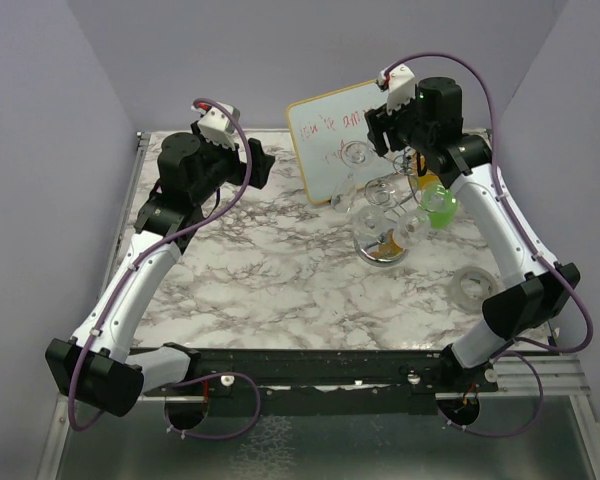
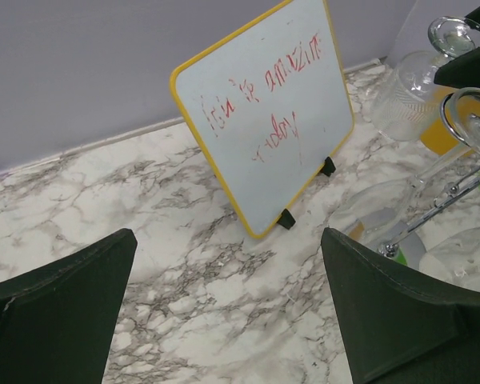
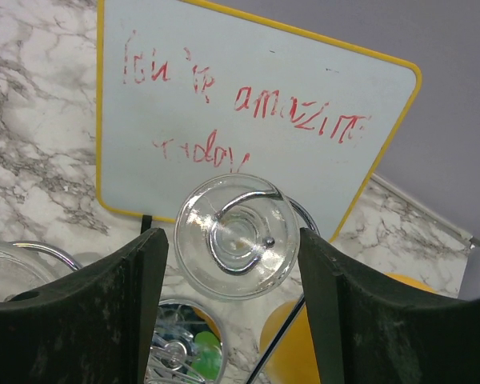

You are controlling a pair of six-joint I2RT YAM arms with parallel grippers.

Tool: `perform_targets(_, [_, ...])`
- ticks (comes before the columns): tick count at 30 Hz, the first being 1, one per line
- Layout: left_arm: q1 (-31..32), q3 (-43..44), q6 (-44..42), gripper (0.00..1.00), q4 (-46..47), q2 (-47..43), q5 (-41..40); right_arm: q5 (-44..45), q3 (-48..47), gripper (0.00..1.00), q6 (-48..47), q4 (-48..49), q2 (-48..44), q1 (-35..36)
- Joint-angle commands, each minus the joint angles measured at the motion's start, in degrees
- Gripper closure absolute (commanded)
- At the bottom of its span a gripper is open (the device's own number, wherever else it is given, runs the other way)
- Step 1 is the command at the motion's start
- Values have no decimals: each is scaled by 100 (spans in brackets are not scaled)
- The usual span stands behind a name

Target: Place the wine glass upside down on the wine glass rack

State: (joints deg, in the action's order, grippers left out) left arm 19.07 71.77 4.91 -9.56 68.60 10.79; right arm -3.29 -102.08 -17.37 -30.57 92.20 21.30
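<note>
The wine glass hangs upside down on the wine glass rack [image 1: 382,195]. Its round clear foot [image 3: 234,236] rests in a curled silver wire loop, seen from above in the right wrist view. My right gripper [image 3: 234,244] is open, with one finger on each side of the foot and a narrow gap on both sides. In the top view it [image 1: 382,135] hovers over the rack's top. The rack's shiny disc base [image 1: 380,248] stands on the marble. My left gripper [image 2: 228,240] is open and empty above bare marble, left of the rack [image 2: 452,196].
A tilted yellow-framed whiteboard [image 1: 325,140] with red writing stands just behind and left of the rack. A green object [image 1: 438,207] and an orange one [image 3: 368,336] sit beside the rack. A roll of clear tape [image 1: 473,283] rests on the table near the right arm.
</note>
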Motion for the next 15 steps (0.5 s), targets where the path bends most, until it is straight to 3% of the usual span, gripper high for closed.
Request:
perform_targets(1, [-34, -5, -129, 1, -79, -6, -188, -420, -185, 31, 200, -320, 64, 41])
perform_targets(7, [-32, -1, -130, 1, -94, -28, -173, -561, -332, 28, 511, -261, -90, 41])
perform_targets(15, [-35, 209, 221, 1, -527, -65, -328, -428, -417, 17, 1018, -136, -507, 41])
